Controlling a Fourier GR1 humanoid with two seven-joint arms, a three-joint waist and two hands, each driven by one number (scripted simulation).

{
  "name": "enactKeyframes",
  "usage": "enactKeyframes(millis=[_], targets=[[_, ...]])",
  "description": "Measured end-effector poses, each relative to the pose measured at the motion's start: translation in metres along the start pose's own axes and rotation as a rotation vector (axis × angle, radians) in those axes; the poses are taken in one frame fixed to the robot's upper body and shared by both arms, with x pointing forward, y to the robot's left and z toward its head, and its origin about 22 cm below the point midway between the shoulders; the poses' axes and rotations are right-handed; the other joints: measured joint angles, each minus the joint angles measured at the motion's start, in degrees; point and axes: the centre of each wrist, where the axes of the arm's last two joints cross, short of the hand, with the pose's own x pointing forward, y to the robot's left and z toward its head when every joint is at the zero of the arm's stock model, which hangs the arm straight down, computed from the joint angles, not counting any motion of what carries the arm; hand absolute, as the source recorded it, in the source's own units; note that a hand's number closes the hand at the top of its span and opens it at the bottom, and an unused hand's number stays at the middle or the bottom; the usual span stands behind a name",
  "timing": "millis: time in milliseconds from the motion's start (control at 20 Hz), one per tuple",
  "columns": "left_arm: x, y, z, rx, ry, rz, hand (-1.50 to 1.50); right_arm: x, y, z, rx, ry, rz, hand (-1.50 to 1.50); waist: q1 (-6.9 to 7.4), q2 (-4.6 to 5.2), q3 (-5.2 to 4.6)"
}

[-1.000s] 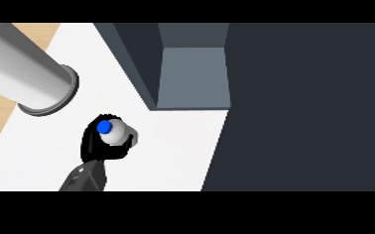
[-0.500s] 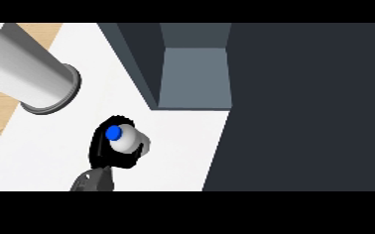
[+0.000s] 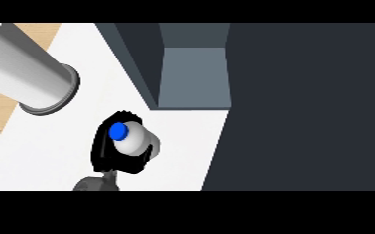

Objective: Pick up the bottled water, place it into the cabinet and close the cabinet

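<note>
The bottled water (image 3: pixel 132 140) shows from above as a white body with a blue cap (image 3: pixel 118 131). It stands upright over the white counter (image 3: pixel 44 148), low in the view and left of centre. My left hand (image 3: pixel 108 159) is curled round it from the left and from below, and its grey wrist reaches the lower edge. The open cabinet (image 3: pixel 194 74) lies up and to the right of the bottle, with a grey floor between dark walls. The right hand does not show.
A thick grey cylinder (image 3: pixel 33 74) slants in from the upper left and ends in a rimmed end near the counter's left side. A broad dark panel (image 3: pixel 300 109) fills the right side. A wooden strip (image 3: pixel 40 32) edges the counter at the far left.
The left hand has carried the bottle a little to the right and slightly down in the view, nearer the cabinet opening. The grey cylinder has barely shifted.
</note>
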Motion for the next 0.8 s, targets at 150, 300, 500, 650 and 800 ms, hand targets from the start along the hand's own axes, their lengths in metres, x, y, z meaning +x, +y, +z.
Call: enactKeyframes(millis=[150,300,500,650,800], targets=[[0.013,-0.019,-0.009,-0.006,-0.012,-0.005,1.5,-0.001,0.001,0.003,0.007,-0.001,-0.002,-1.5,-0.19,0.04,-0.01],[0.021,-0.041,-0.015,-0.022,-0.027,-0.018,1.5,-0.002,0.002,0.003,0.0,-0.001,-0.012,-1.5,-0.24,0.1,-0.02],[0.035,-0.062,-0.033,-0.04,-0.027,-0.021,1.5,-0.002,0.002,0.004,-0.003,0.0,-0.01,-1.5,-0.4,0.14,-0.03],[0.043,-0.079,-0.046,-0.043,-0.028,-0.04,1.5,-0.002,0.001,0.004,-0.001,-0.006,-0.002,-1.5,-0.47,0.17,-0.03],[0.051,-0.091,-0.063,-0.042,-0.038,-0.057,1.5,-0.003,0.0,0.008,-0.003,-0.002,0.0,-1.5,-0.63,0.18,-0.03]])
